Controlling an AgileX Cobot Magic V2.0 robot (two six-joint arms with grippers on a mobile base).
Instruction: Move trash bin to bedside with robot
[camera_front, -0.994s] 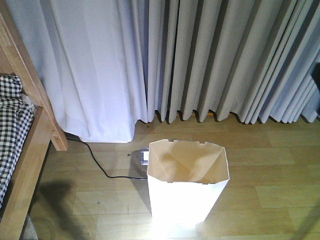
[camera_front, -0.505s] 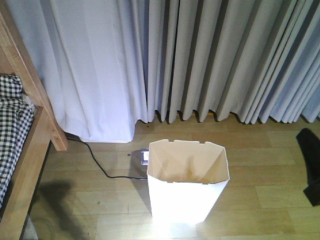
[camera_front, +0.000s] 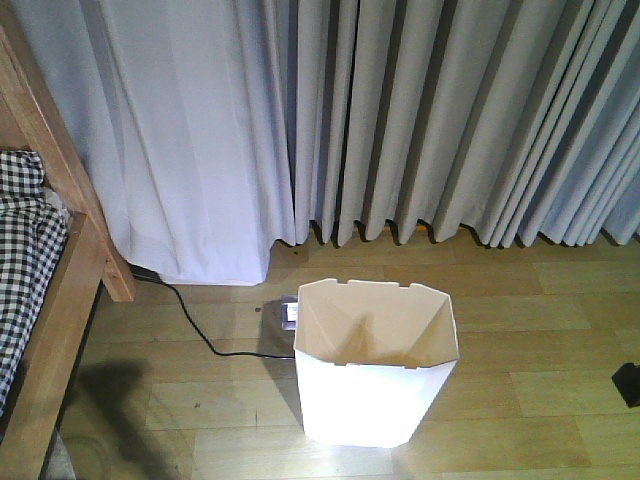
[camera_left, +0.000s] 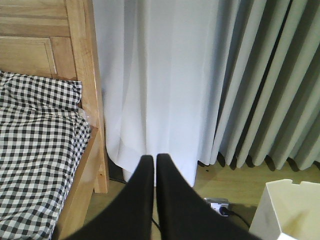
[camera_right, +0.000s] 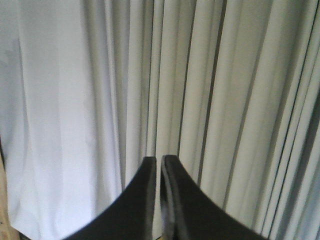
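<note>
The white trash bin (camera_front: 375, 370) stands upright and empty on the wood floor, in front of the curtains. Its corner also shows in the left wrist view (camera_left: 287, 210). The bed, with its light-brown wooden frame (camera_front: 70, 300) and checked bedding (camera_front: 25, 250), is at the far left, well apart from the bin. In the left wrist view the bedding (camera_left: 35, 140) and frame (camera_left: 87, 100) fill the left side. My left gripper (camera_left: 154, 158) is shut and empty, in the air. My right gripper (camera_right: 160, 159) is shut and empty, facing the curtains. A black arm part (camera_front: 628, 385) shows at the right edge.
Grey-white curtains (camera_front: 400, 120) hang along the back wall. A black power cord (camera_front: 195, 330) runs over the floor to a power strip (camera_front: 287, 312) just behind the bin, which also shows in the left wrist view (camera_left: 217, 205).
The black arm part at the right edge has dropped down and mostly left the front view. The bin and bed have not moved.
</note>
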